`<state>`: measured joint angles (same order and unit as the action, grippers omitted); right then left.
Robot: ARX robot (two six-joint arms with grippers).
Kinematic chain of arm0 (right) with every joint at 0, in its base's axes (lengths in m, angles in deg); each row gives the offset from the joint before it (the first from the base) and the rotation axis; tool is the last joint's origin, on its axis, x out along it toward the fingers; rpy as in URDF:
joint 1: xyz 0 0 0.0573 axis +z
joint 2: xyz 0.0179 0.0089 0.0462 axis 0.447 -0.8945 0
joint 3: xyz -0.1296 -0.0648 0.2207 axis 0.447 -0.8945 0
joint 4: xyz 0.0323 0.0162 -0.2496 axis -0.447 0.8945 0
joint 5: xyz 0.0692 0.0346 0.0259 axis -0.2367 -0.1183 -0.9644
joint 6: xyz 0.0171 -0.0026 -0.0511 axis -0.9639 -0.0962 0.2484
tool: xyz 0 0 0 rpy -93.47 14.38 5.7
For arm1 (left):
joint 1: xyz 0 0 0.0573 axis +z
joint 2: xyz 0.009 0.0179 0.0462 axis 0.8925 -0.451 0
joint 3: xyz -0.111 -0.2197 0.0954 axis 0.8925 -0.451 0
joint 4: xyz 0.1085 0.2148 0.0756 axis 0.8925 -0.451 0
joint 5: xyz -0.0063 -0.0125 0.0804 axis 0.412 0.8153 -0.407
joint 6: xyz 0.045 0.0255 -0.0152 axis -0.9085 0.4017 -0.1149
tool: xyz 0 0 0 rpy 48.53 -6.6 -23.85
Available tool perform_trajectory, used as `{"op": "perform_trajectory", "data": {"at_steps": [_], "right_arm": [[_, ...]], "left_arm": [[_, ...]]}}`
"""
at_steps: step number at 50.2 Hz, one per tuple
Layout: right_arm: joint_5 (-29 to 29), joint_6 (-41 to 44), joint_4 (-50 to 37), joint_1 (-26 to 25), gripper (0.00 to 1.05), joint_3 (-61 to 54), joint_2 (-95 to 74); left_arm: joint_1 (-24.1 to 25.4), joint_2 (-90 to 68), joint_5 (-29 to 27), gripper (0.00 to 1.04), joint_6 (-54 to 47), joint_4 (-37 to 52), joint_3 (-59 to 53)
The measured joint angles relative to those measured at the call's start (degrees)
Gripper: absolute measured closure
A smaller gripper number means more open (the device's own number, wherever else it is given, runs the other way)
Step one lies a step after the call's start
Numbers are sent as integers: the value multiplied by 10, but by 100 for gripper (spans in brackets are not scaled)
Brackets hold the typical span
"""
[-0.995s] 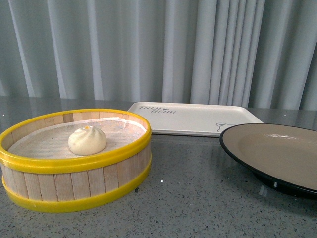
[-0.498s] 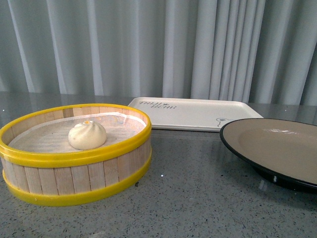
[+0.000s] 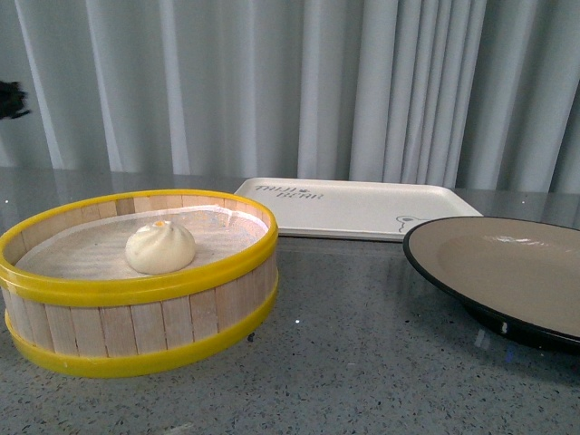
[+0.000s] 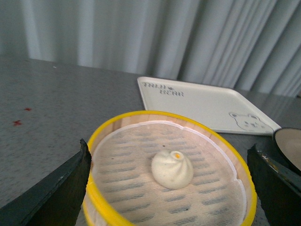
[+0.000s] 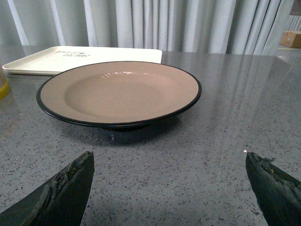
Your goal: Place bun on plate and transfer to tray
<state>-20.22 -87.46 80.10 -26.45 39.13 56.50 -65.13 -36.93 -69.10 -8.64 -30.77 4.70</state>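
The white pleated bun [image 3: 159, 246] sits inside a round yellow-rimmed steamer basket [image 3: 136, 326] at the front left. In the left wrist view my left gripper [image 4: 168, 147] hangs open above the basket, its dark fingers [image 4: 70, 183] spread wider than the bun [image 4: 172, 170] and not touching it. The black-rimmed beige plate [image 3: 507, 272] stands empty at the right. The cream tray [image 3: 353, 208] lies behind, between basket and plate. My right gripper [image 5: 168, 156] is open over bare tabletop, just short of the plate [image 5: 120, 89], holding nothing.
Grey curtains hang along the far side of the speckled grey table [image 3: 362, 362]. A dark blurred shape [image 3: 11, 98] shows at the left edge of the front view. Small red marks [image 4: 18, 122] lie on the table beside the basket [image 4: 101, 136].
The front view shifted slightly a second ago, then held still. A dark blurred shape has come in at its left edge. Bun, plate and tray have not moved.
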Motion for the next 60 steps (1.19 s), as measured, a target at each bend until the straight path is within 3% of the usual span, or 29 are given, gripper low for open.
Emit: {"op": "perform_trajectory", "data": {"at_steps": [18, 28, 37, 60], "right_arm": [[0, 0, 0, 0, 8, 0, 0], [0, 0, 0, 0, 8, 0, 0], [0, 0, 0, 0, 8, 0, 0], [0, 0, 0, 0, 8, 0, 0]], "left_arm": [[-77, -169, -21, 7, -93, -185, 235], [-97, -211, -19, 7, -102, -231, 289], [-121, -250, -67, 7, -124, -292, 333], [-140, -322, -110, 7, -146, -315, 366]]}}
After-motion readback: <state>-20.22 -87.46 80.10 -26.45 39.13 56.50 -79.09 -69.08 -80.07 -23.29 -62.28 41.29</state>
